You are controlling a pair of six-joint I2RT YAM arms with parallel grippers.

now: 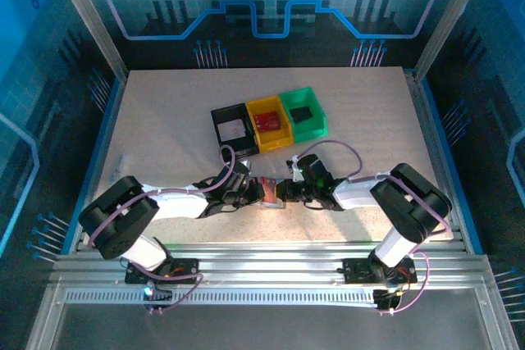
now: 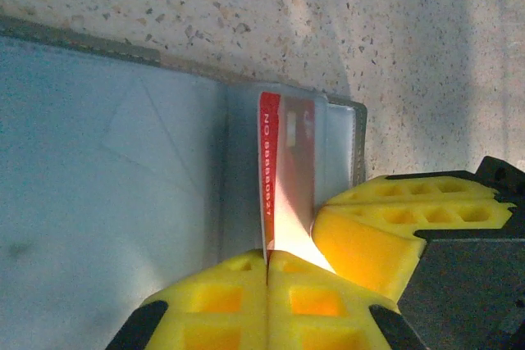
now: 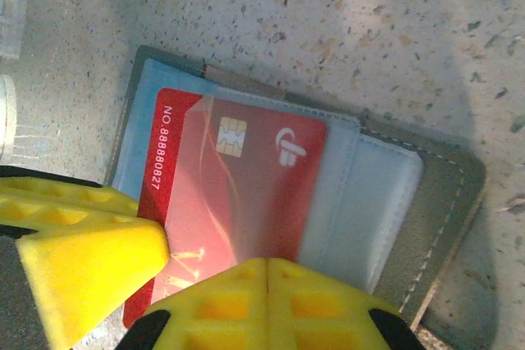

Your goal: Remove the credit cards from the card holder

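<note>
The grey card holder [image 3: 439, 202] lies open on the speckled table, its pale sleeves [image 2: 123, 161] facing up. A red credit card [image 3: 246, 178] with a chip sticks partway out of one sleeve. My left gripper [image 2: 267, 258] is shut on the free edge of that card [image 2: 291, 170], which runs into the seam between its yellow fingers. My right gripper [image 3: 267, 266] is shut, with its tips lying over the card and sleeve; nothing shows between them. In the top view the two grippers, left [image 1: 259, 193] and right [image 1: 284, 194], meet at the card [image 1: 270, 192] near the table's front middle.
Three bins stand in a row behind the grippers: black [image 1: 221, 116], yellow [image 1: 256, 108] and green [image 1: 318, 120]. The black one holds a whitish card [image 1: 235, 129], the yellow one a reddish card [image 1: 271, 121], the green one a black block [image 1: 302, 113].
</note>
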